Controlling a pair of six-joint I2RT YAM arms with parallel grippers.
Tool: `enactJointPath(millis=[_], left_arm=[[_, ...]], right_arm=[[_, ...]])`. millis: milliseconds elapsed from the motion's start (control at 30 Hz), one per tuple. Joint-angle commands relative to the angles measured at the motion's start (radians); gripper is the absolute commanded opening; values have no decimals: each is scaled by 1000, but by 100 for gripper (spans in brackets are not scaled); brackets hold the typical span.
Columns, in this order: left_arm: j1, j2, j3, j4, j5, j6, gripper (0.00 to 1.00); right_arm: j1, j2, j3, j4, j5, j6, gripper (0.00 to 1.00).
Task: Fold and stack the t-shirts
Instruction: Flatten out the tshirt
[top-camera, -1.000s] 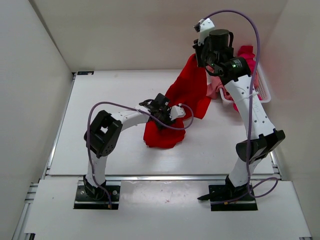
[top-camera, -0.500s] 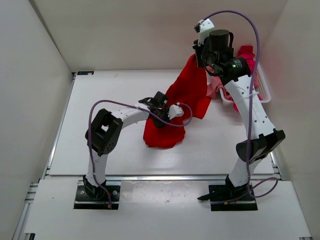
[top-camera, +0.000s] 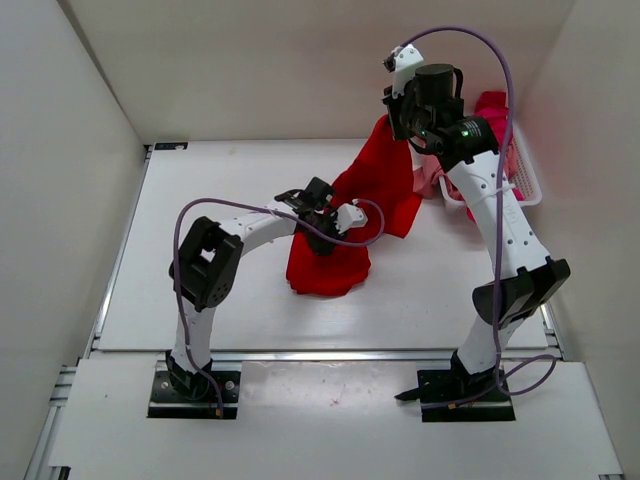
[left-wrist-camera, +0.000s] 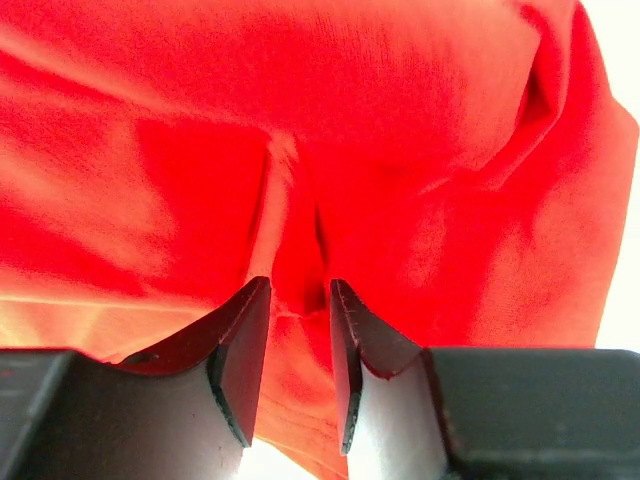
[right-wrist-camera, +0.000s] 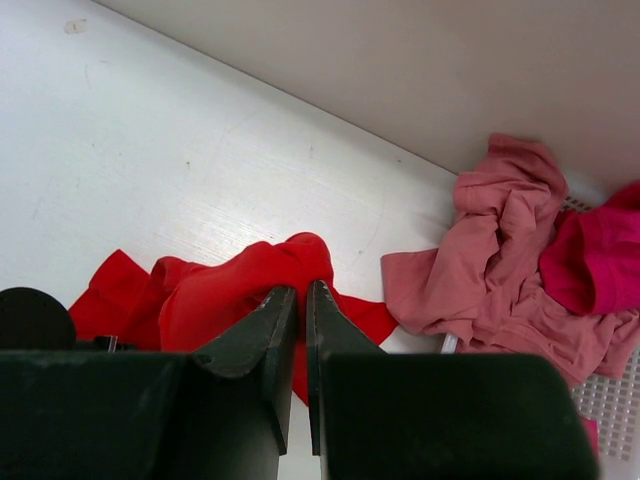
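The bright red t-shirt (top-camera: 375, 185) hangs as a slanted sheet from my right gripper (top-camera: 398, 118), which is raised at the back right and shut on its top edge (right-wrist-camera: 302, 290). The shirt's lower end lies bunched on the table (top-camera: 328, 270). My left gripper (top-camera: 324, 242) is pressed into that bunch. Its jaws stand apart, with a raised fold of the red t-shirt (left-wrist-camera: 400, 150) between the fingertips (left-wrist-camera: 298, 295). The dusty salmon t-shirt (right-wrist-camera: 490, 260) and the crimson-magenta t-shirt (right-wrist-camera: 600, 255) lie crumpled at the back right.
A white mesh basket (top-camera: 527, 182) stands against the right wall, with the salmon shirt (top-camera: 428, 180) spilling over its left rim and the magenta shirt (top-camera: 492, 105) at its far end. Walls close in the table on the left, back and right.
My left gripper's jaws narrowed on the red fabric and have widened again. My right gripper has shifted slightly down and to the left with the shirt's top edge.
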Motion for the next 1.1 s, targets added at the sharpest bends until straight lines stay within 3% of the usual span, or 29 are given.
enactJointPath(millis=[0, 333, 700, 767, 933, 1000, 1067], left_arm=[[-3, -44, 34, -3, 60, -8, 42], [-12, 20, 60, -46, 15, -23, 35], [-14, 45, 82, -54, -22, -41, 0], [0, 43, 88, -49, -23, -63, 0], [130, 9, 278, -136, 24, -159, 0], [242, 3, 455, -183, 26, -183, 0], [331, 8, 627, -230, -6, -204, 0]], right_arm=[[16, -63, -2, 49, -6, -10, 0], [-1, -50, 38, 44, -18, -18, 0], [5, -61, 19, 48, -6, -24, 0], [1, -67, 3, 49, -7, -26, 0], [-62, -109, -123, 71, 15, 10, 0], [-132, -118, -191, 84, 2, 83, 0], [-215, -66, -113, 78, 0, 138, 0]])
